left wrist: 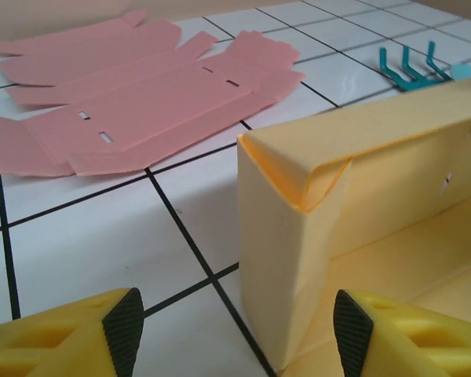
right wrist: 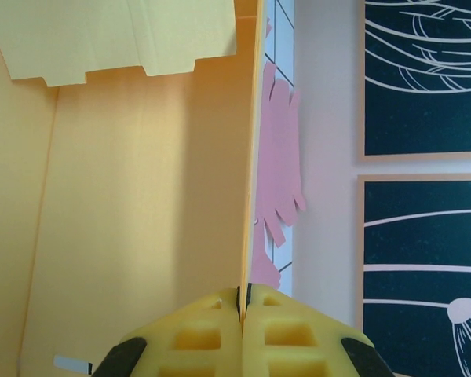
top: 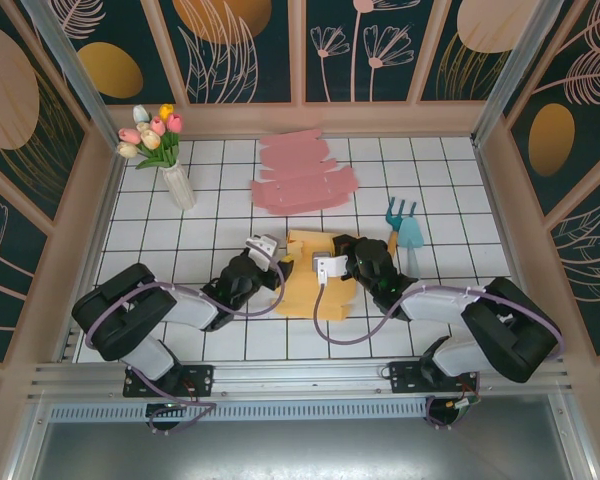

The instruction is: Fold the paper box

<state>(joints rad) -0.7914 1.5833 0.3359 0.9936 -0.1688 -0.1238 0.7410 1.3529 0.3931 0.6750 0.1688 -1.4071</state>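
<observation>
The yellow paper box (top: 302,290) lies partly folded on the white tiled table between my two arms. In the left wrist view an upright corner of the box (left wrist: 298,259) stands between the pads of my left gripper (left wrist: 239,334), which is open, and neither pad touches the card. From above, the left gripper (top: 264,250) sits at the box's left edge. My right gripper (right wrist: 242,302) is shut on the thin edge of a raised box wall (right wrist: 141,196). In the top view the right gripper (top: 330,266) is at the box's back edge, toward the right.
Pink flat box blanks (top: 300,175) lie behind the yellow box, and the pink blanks (left wrist: 141,102) also show ahead of the left fingers. A teal toy rake and shovel (top: 405,225) lie to the right. A vase of tulips (top: 170,160) stands at back left.
</observation>
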